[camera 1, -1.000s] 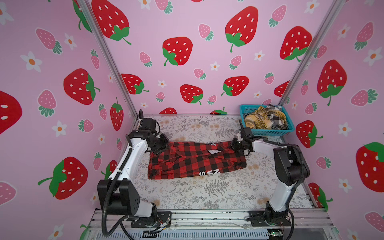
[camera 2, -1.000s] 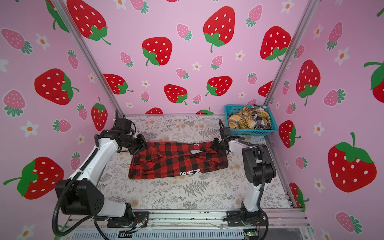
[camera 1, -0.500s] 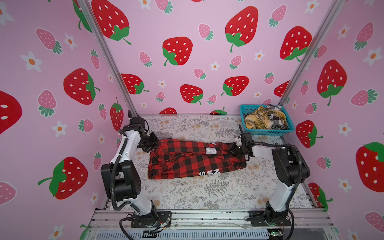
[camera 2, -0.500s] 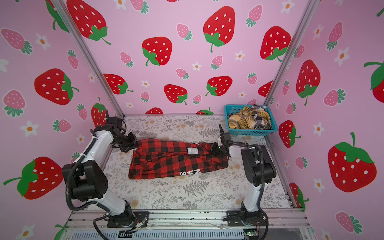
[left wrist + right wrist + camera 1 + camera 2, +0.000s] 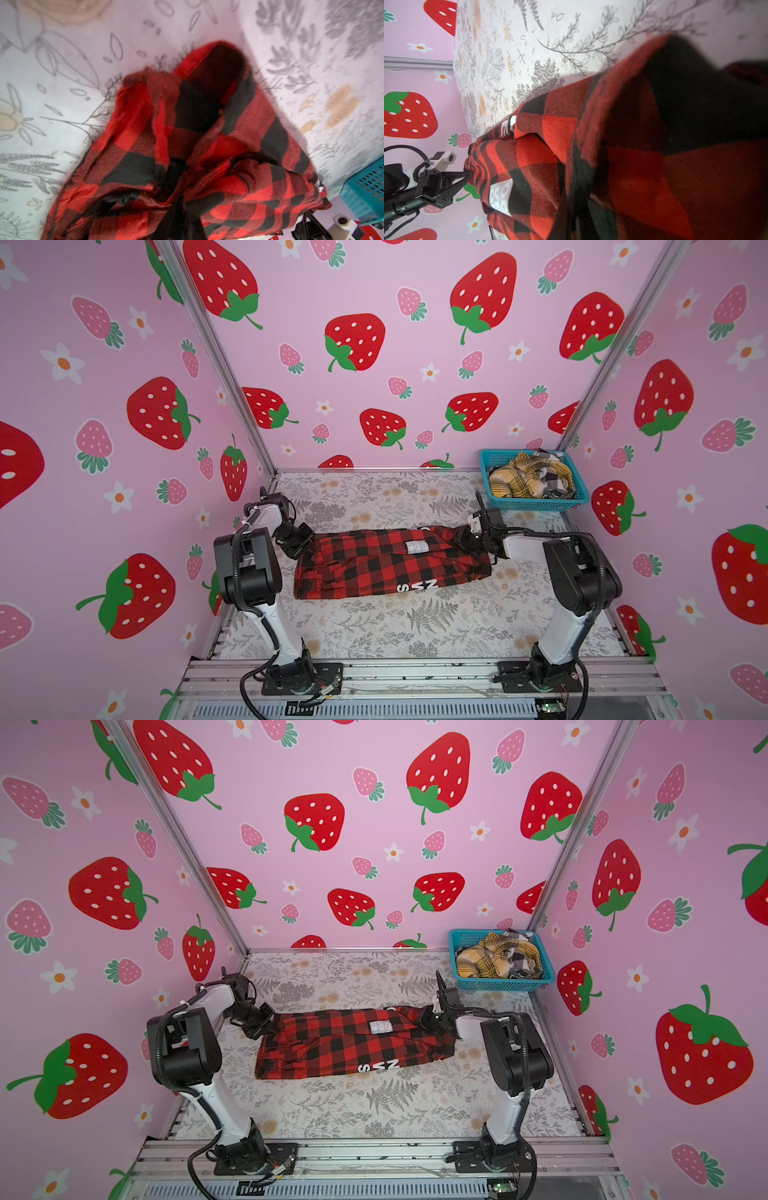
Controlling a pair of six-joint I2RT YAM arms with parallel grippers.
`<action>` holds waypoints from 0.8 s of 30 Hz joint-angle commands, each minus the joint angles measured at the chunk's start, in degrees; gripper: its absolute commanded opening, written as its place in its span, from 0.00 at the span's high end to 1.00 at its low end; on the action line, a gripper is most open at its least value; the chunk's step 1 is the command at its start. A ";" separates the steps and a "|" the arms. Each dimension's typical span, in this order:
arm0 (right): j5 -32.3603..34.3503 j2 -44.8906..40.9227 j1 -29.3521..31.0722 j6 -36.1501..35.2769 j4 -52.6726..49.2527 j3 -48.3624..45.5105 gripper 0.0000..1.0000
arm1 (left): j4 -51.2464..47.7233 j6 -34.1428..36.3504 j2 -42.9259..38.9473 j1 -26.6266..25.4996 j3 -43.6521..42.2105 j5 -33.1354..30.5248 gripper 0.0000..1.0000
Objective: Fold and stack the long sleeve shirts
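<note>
At centre of the table [image 5: 415, 630]: red-and-black shirt [image 5: 374, 568] lies held at both ends
Left gripper [image 5: 307, 545] pinches its 9 o'clock end; right gripper [image 5: 459, 540] pinches the 3 o'clock end, jaws pressed on cloth; basket [image 5: 536, 503] of plaid shirts [image 5: 519, 483] at 1 o'clock.

Lab test booth: strawberry-print walls [image 5: 415, 302], aluminium frame [image 5: 228, 377].
</note>
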 commanded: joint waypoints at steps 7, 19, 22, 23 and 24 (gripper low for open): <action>1.43 -2.32 0.80 -0.74 -3.07 3.26 1.00 | -3.19 1.21 2.78 3.42 3.49 3.44 1.00; 4.82 -0.56 1.74 -2.73 -7.33 4.93 0.65 | -1.87 1.07 3.50 5.45 -0.99 5.19 0.73; 6.27 -2.04 1.79 -3.80 -9.25 5.27 0.52 | -2.17 0.96 2.52 5.66 -1.37 4.36 0.49; 6.97 -2.42 1.82 -4.37 -10.28 5.53 0.49 | -1.94 0.77 1.76 5.71 -1.55 4.56 0.46; 7.46 -2.82 1.84 -5.00 -11.40 5.66 0.49 | -1.97 0.52 0.85 5.73 -1.51 4.55 0.45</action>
